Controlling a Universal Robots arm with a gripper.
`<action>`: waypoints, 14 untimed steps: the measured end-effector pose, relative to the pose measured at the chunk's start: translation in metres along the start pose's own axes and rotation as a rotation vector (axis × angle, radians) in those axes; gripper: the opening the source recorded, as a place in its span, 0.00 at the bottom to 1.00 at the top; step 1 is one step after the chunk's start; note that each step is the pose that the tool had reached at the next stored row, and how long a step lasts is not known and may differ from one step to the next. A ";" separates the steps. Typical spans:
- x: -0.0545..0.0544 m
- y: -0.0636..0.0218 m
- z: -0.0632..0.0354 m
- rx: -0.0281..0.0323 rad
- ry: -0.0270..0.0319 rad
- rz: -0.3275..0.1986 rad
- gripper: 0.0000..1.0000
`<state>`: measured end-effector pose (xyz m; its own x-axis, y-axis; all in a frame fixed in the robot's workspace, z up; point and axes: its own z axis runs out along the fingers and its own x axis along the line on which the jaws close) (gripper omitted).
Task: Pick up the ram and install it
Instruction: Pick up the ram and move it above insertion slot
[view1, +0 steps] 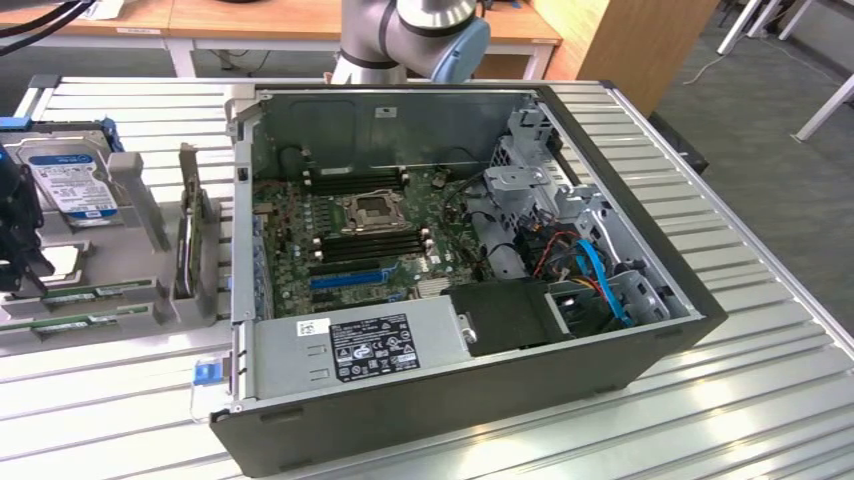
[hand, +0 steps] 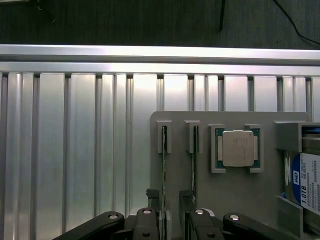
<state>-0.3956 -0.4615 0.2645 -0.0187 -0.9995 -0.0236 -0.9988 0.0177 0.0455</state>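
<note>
Wrist view: the gripper (hand: 169, 194) hangs over a grey holder (hand: 260, 200) on the ribbed metal table (hand: 75, 150), its fingers (hand: 152, 196) spread apart. The ram (hand: 164, 160) stands on edge in a holder slot, between the fingers but not pinched. A second stick (hand: 195, 165) stands just beside it, near a processor chip (hand: 239, 148).

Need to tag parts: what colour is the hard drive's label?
The label is blue and white; the exterior view shows it best.
</note>
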 end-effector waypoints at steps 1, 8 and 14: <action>0.000 0.0000 0.0000 0.0000 0.0000 0.000 0.30; 0.000 -0.0002 0.0045 0.0000 -0.0002 0.000 0.30; 0.001 -0.0004 0.0089 -0.0001 -0.0003 0.000 0.30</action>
<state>-0.3957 -0.4621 0.2556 -0.0187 -0.9995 -0.0238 -0.9988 0.0176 0.0455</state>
